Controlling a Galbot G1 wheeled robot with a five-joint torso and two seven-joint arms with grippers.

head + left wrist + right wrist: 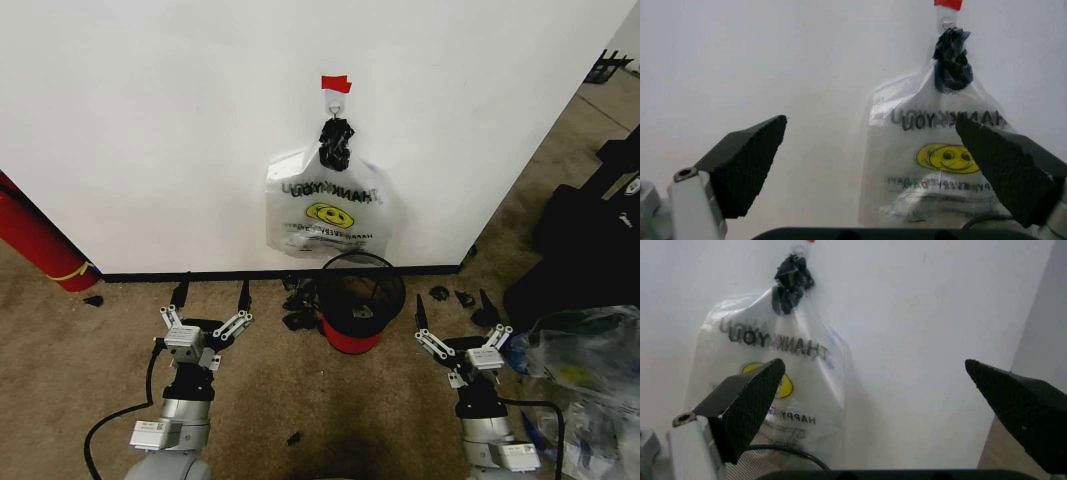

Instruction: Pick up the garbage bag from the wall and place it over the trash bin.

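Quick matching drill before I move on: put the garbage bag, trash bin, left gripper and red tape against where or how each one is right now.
Things:
1. garbage bag
2. trash bin
3. left gripper
4. red tape

States:
A. stuck on the wall above the hook
B. open, well above the carpet, left of the bin
C. hanging from the hook
D. standing on the floor below the bag

Pairs: 1-C, 2-D, 3-B, 4-A

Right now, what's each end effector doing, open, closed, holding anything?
Left end effector: open, empty, well above the carpet short of the wall.
Right end effector: open, empty, beside the trash bin.
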